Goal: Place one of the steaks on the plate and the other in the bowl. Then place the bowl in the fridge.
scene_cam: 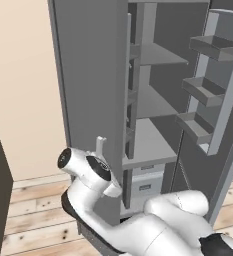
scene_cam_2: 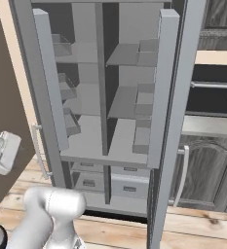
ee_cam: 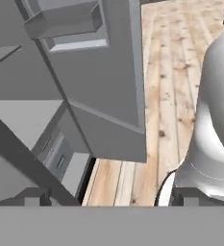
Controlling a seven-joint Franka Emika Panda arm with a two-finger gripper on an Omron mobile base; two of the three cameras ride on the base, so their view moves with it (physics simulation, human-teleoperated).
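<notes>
While both its doors stand swung wide, the fridge (scene_cam_2: 105, 121) shows flat matte grey shelves, boxy door racks (scene_cam: 208, 87) and drawers (scene_cam_2: 129, 185) low down, ahead of the gripper (ee_cam: 108, 197). Its blocky dark fingertips (ee_cam: 34, 197) are spread fully apart, holding and touching nothing. Beneath them runs knotted pale plank floor (ee_cam: 171, 72).

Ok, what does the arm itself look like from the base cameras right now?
The arm is glossy white with rounded, bulbous link shells. Its joints are dark: a black ring shows at the round end cap, a black band on the wrist segment, and a dark joint at the lower right. No cables show.
</notes>
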